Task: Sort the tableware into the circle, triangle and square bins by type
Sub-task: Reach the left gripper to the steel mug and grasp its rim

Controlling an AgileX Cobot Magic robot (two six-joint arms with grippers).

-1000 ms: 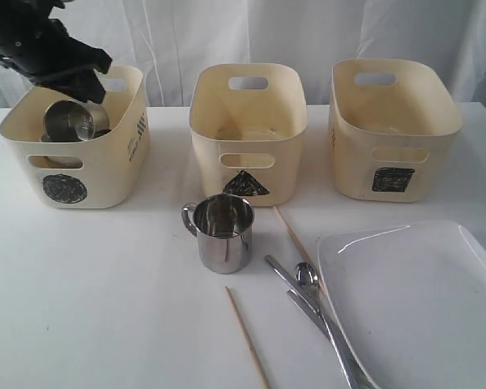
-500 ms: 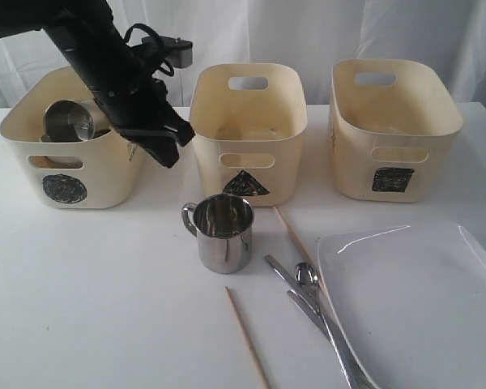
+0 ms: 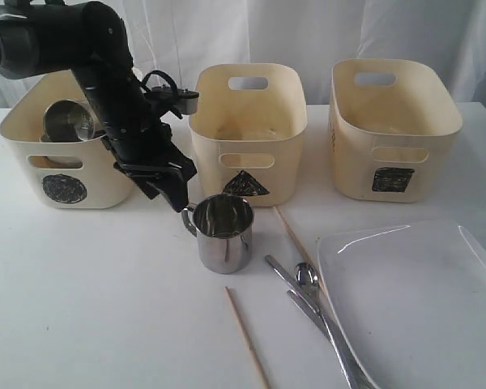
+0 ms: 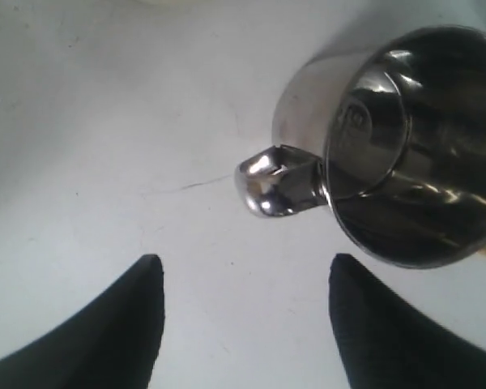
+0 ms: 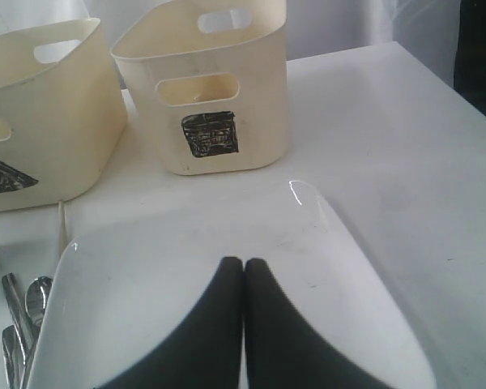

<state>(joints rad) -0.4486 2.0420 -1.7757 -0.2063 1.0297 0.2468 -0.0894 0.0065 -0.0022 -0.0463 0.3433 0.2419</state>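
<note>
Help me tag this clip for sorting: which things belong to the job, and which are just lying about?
Job: circle bin, mug inside it, triangle bin, square bin, upright mug, two chopsticks, spoon, forks, plate.
Just there: table, curtain.

You have one steel mug upright before the triangle bin, another mug tipped inside the circle bin. Chopsticks, cutlery and white plate lie alongside.

exterior: wide, down across table to far edge | left wrist: close over mug | right wrist: low over plate | both shared with exterior
</note>
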